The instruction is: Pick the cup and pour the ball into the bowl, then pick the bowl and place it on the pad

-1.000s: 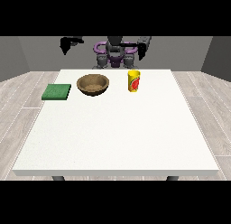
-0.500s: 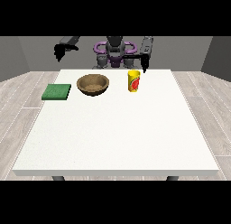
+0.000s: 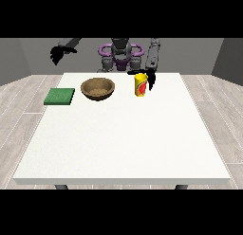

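One robot hand (image 3: 150, 79) sits just beside the upright cup (image 3: 140, 85).

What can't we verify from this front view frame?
- Ball: not visible; the yellow cup wall hides its inside.
- Hand at the view's right: beside the cup, but contact and finger pose are too small to tell.
- Hand at the view's left: raised off the table; fingers unclear.
- Bowl contents: the near rim hides part of the interior.
- Green pad: thickness unreadable.
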`<state>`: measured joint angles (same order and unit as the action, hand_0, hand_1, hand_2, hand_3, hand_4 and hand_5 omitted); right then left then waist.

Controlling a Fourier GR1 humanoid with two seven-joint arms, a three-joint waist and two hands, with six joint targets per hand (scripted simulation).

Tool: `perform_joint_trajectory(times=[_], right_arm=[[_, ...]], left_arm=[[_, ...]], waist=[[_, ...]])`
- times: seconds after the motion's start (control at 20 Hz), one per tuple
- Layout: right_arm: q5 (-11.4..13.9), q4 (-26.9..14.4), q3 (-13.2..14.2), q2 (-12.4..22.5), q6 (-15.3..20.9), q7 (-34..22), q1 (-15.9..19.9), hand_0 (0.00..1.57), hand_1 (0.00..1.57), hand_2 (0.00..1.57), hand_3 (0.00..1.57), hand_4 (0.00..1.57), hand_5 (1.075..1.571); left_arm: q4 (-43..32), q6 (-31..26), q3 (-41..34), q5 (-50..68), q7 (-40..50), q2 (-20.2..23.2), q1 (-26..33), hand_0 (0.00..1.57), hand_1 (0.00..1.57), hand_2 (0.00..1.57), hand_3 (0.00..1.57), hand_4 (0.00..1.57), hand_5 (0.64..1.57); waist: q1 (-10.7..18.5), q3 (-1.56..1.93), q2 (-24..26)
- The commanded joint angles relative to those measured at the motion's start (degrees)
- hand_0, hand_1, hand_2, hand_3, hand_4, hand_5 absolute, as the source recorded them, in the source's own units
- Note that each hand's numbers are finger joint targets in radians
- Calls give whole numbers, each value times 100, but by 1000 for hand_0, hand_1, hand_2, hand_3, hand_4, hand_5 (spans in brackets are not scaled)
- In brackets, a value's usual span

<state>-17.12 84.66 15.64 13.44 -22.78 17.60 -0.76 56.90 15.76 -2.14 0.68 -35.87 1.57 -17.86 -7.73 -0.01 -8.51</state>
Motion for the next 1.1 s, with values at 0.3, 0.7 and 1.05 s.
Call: perform_joint_trajectory(times=[0.3,0.7,1.05], right_arm=[[-381,-167,362,354,-324,-16,357,0,0,0,0,218,1569],[-624,-774,523,680,-640,-481,263,0,0,0,0,397,1571],[-561,-966,518,874,-231,-1145,623,0,0,0,0,581,1568]], left_arm=[[-1379,1401,73,-453,-976,-153,-427,1306,1306,1571,1571,1169,1556],[-1595,2334,520,-1631,615,51,-1069,1315,1315,1571,1571,1208,1561],[-2547,3044,1700,-3611,2418,394,-1794,1313,1313,1571,1571,1244,1561]], waist=[[-336,-1,-383],[-215,11,460],[-23,30,1063]])
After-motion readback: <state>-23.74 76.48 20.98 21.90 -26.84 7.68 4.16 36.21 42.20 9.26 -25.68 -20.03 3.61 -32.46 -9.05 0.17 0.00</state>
